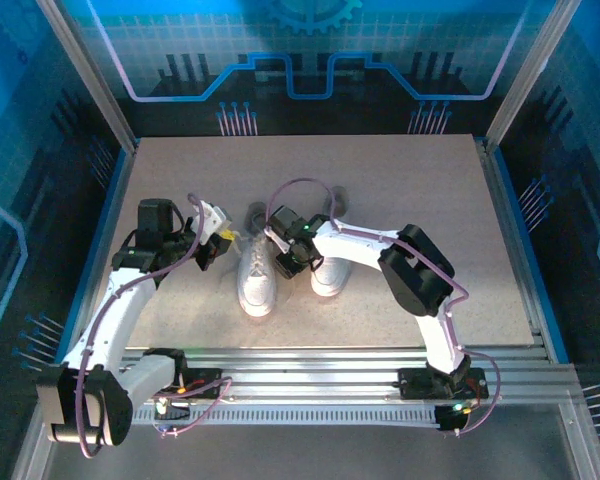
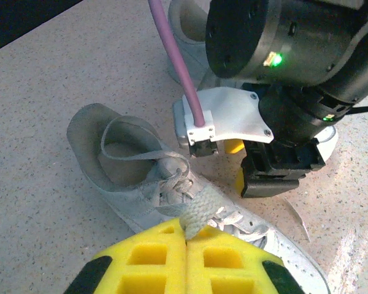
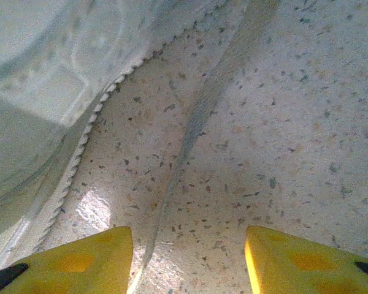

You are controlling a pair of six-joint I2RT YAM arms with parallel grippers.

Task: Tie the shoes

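Note:
Two white shoes lie side by side mid-table, the left shoe [image 1: 257,283] and the right shoe [image 1: 329,276]. My left gripper [image 1: 220,238] is shut on a flat white lace [image 2: 198,210] of the left shoe [image 2: 126,184], holding it up and out to the left of the shoe. My right gripper [image 1: 286,264] is between the shoes, low over the table. In the right wrist view it stands open [image 3: 189,260], and a loose lace [image 3: 199,116] runs along the table between its yellow fingertips, close to the left one. A shoe's ribbed sole edge [image 3: 80,153] borders that view on the left.
The speckled tabletop [image 1: 410,190] has free room behind and to the right of the shoes. A metal rail [image 1: 320,365] runs along the near edge. The right arm's wrist [image 2: 282,73] hangs between the shoes, with its purple cable [image 2: 175,55] alongside.

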